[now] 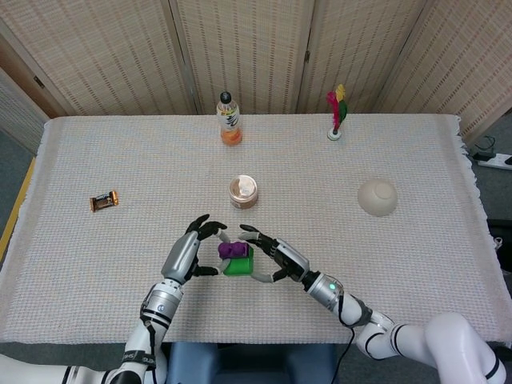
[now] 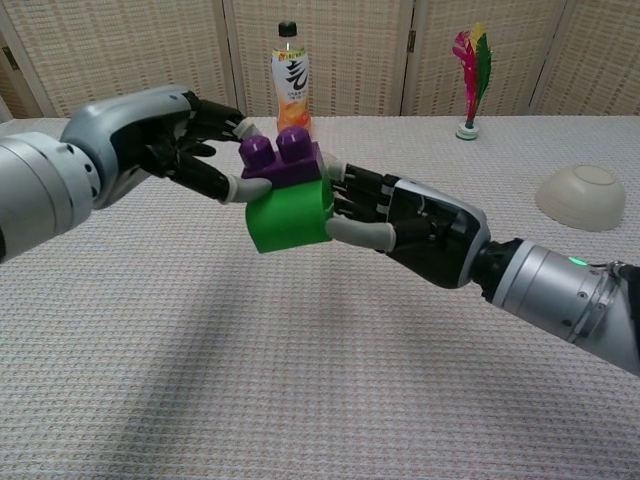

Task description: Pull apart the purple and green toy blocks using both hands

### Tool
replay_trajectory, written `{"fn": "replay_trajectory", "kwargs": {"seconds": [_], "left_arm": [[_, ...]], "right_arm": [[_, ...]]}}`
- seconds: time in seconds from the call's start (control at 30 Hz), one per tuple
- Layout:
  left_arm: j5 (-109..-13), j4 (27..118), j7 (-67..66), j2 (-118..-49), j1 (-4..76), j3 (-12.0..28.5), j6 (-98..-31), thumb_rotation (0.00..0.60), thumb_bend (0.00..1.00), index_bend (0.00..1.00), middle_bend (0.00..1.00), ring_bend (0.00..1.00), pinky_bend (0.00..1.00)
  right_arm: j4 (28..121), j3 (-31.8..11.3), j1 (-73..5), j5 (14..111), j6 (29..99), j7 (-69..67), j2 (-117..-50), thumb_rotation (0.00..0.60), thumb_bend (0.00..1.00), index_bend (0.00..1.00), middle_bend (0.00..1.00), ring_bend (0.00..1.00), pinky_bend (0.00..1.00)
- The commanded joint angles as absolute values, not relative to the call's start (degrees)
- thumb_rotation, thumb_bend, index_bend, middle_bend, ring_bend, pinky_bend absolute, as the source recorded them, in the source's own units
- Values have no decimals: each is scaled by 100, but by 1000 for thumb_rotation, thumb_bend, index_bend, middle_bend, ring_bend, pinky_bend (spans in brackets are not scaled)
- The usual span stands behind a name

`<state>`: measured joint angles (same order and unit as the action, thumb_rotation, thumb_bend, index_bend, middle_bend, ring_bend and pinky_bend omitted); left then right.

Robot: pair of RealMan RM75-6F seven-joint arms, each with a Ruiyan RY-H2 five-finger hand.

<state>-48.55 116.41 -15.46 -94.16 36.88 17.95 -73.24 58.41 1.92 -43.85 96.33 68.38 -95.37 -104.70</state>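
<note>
**Op:** Okay, I've got both hands at the stack, held clear above the surface (image 1: 96, 264). Left hand (image 2: 165, 135) pinches the purple block (image 2: 280, 160) at its left end, fingertips on the studs and side. Right hand (image 2: 400, 215) is still open around the green block (image 2: 285, 215), thumb under its right edge, fingers near its right face.

**Eng:** Still joined?

**Op:** Yes, purple sits flush on top of green, no gap I can see. Both smooth glossy plastic; purple has two round studs, green is a plain boxy shape, tilted a bit.

**Eng:** Surface?

**Op:** Woven off-white cloth, coarse ribbed texture, fringed on the right edge in head view.

**Eng:** Containers?

**Op:** Small round tub (image 1: 243, 192) just beyond the hands, something pale pinkish inside, can't tell what. Cream bowl (image 1: 377, 197) off to the right, upside down, matte dome. Bottle (image 2: 289, 80) at the far edge, black cap, orange liquid low down, white label with dark characters I can't read.

**Eng:** Other bits?

**Op:** Feather shuttlecock (image 1: 337, 112), pink and yellow-green plumes, on a round base at the far edge. Small wrapped snack (image 1: 104, 200) on the left, dark and orange wrapper, print too small to read.
</note>
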Motion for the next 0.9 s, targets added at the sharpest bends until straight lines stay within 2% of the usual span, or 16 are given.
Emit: {"fn": "replay_trajectory", "kwargs": {"seconds": [0.03,0.43,0.9], "left_arm": [[-4855,11647,-1573,-9490,3736,1837,-7345,600,588,790,293,46,0],[-4740,11444,-1651,-9642,3842,2086,-7504,600,588,790,293,47,0],[-4748,11617,-1678,-9683,3872,2023,-7497,600,588,790,293,47,0]], "right_arm": [[5832,175,-4386,9599,6820,-9482,-10511,600,331,194,0,0,0],[5977,163,-4354,9594,6938,-9380,-10434,600,331,194,0,0,0],[5854,59,-4347,9435,6843,-9273,-10631,600,331,205,0,0,0]]}}
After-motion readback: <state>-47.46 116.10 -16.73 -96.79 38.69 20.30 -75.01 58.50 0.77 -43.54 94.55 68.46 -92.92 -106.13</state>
